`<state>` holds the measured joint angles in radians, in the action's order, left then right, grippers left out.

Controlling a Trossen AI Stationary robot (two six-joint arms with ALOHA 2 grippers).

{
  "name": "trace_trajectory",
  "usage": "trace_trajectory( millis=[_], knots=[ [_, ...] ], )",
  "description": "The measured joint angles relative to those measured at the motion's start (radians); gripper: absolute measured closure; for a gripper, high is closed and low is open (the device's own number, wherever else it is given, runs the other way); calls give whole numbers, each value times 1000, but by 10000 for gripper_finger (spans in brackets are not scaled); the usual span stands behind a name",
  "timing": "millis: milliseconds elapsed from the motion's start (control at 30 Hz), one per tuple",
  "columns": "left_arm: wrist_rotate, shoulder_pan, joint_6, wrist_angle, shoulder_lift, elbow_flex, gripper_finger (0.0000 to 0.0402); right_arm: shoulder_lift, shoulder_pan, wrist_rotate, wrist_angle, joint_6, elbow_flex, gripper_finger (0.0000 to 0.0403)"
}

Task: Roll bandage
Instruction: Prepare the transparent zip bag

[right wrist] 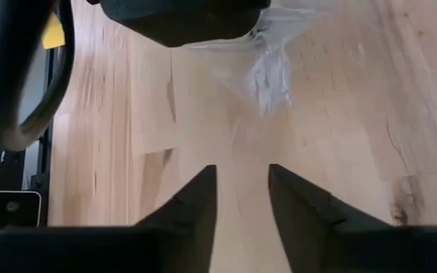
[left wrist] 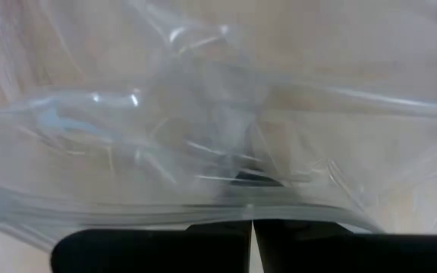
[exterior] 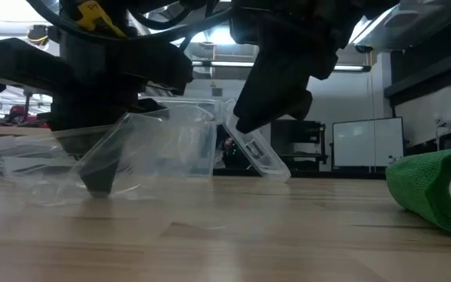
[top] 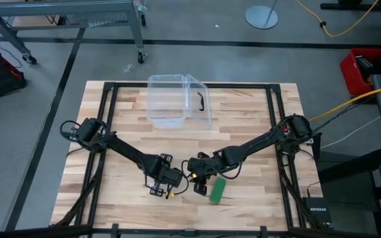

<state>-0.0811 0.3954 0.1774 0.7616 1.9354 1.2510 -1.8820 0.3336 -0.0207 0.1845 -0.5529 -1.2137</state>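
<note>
The green bandage (top: 217,189) lies rolled into a stubby cylinder on its side near the table's front, right of both grippers; the low view shows it at the right edge (exterior: 437,192). No gripper touches it. My left gripper (top: 167,184) points straight down and is shut on a crinkly clear plastic wrapper (exterior: 139,149). My right gripper (right wrist: 242,189) hovers just right of it, slanting down, open with nothing between its fingers; in the low view it (exterior: 245,125) is off the table. My left gripper pinches the clear wrapper (left wrist: 234,163) between its two shut fingers (left wrist: 203,235), coming from above and pointing down. The film bunches at the fingertips and spreads to both sides. Its lower folds (exterior: 45,184) rest on the table; how many layers are caught cannot be told.
A clear plastic box (top: 177,99) with a black handle (top: 201,100) stands at the table's far middle, lid tilted open. The black frame rails (top: 108,132) run along the table's sides. Bare wood lies in front of the bandage.
</note>
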Motion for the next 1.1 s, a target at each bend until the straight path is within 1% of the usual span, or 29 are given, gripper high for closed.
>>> trace_trajectory(
  millis=[133,233,300,400,500,633,733,833,1000,1100],
  knots=[
    [1,0,3,-1,0,0,401,0,0,-5,1,-2,0,228],
    [1,0,3,-3,-1,1,401,0,0,-71,-9,-5,0,215],
    [1,-4,2,-5,-1,1,401,0,0,-107,-23,-5,0,214],
    [3,-10,-1,-33,-1,1,401,0,5,-130,-63,-3,0,219],
    [3,-11,-3,-99,-1,1,401,0,8,-129,-100,26,0,230],
    [3,-10,-23,-151,-8,1,401,0,7,-127,-66,42,0,244],
    [3,-10,-15,-138,-31,1,401,0,7,-102,-16,44,1,252],
    [3,-6,-9,-140,-71,1,401,-1,7,-49,12,46,1,253],
    [4,-2,-8,-142,-135,2,401,-1,6,55,8,46,1,253],
    [3,-1,-5,-142,-160,2,401,-1,6,69,8,46,1,253]
  ],
)
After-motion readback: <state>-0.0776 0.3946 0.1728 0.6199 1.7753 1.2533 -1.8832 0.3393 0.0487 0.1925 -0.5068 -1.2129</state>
